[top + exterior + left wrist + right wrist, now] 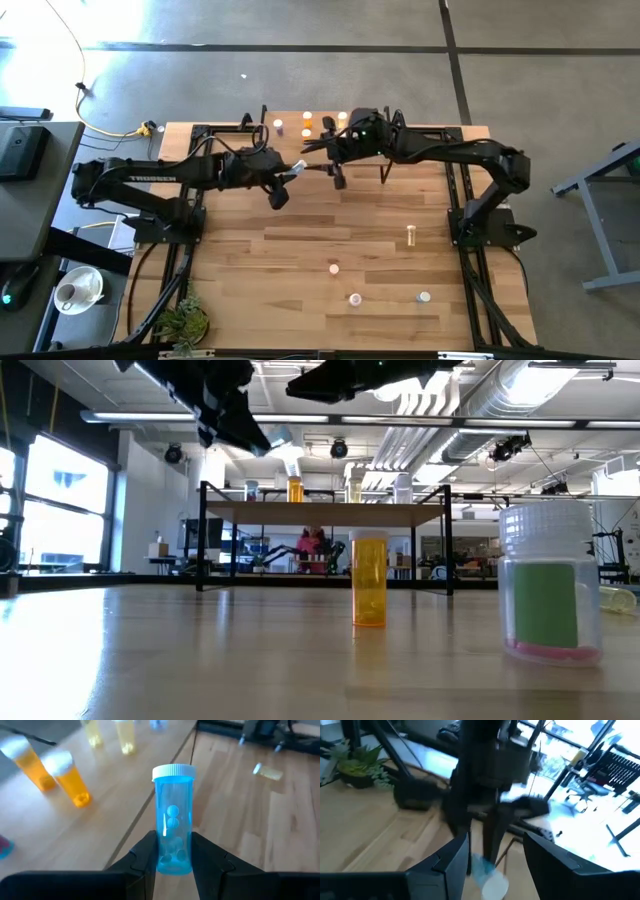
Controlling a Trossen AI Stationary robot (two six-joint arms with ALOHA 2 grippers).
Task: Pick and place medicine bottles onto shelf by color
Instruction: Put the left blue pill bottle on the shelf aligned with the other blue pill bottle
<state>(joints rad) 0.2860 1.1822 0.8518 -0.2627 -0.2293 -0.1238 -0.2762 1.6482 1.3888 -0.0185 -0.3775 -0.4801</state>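
Both arms are black and made of thick tubes. The left arm (140, 180) has white letters on its side. The right arm (470, 155) has a small green light.

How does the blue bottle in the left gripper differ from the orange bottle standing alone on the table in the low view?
The blue bottle is clear blue; the orange bottle is amber. The blue bottle is clamped between the left gripper's fingers and held off the table, while the orange bottle stands free and upright on the tabletop. Round pills show inside the blue bottle; none can be made out in the orange bottle. Both are small translucent cylinders.
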